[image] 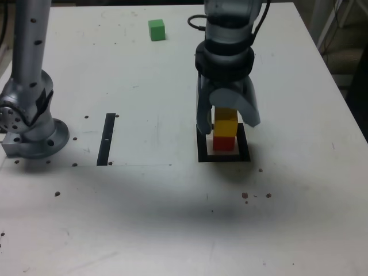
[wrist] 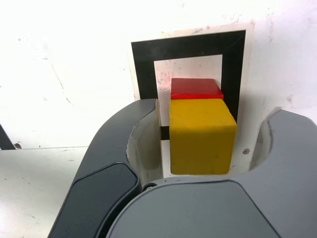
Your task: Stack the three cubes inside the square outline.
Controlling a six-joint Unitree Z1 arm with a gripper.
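White surface (image: 172, 218) seen from above, with 1 grey robot arm reaching down near its middle. At the arm's end, the tool (image: 227, 122) hangs over a black square outline (image: 223, 157) with a pale centre. Inside that outline sits a red cube (image: 224, 143), and a yellow cube (image: 225, 126) rests squarely on top of it — a stack of 2.

The tool's 2 grey fingers stand apart, 1 on each side of the yellow cube. In the wrist view, pale surface shows between the yellow cube (wrist: 202, 135) and each finger (wrist: 130, 144), so the tool is open and grips nothing. The same view shows the red cube (wrist: 195, 89) peeking out beneath the yellow one, both framed by the square outline (wrist: 143, 69).

A green cube (image: 156, 30) lies alone, well apart from the stack, toward the far edge of the surface and to the exterior view's left of the arm.

A narrow black bar (image: 107, 138) lies flat on the surface at the exterior view's left, between the outline and the arm's round metal base (image: 31, 129).
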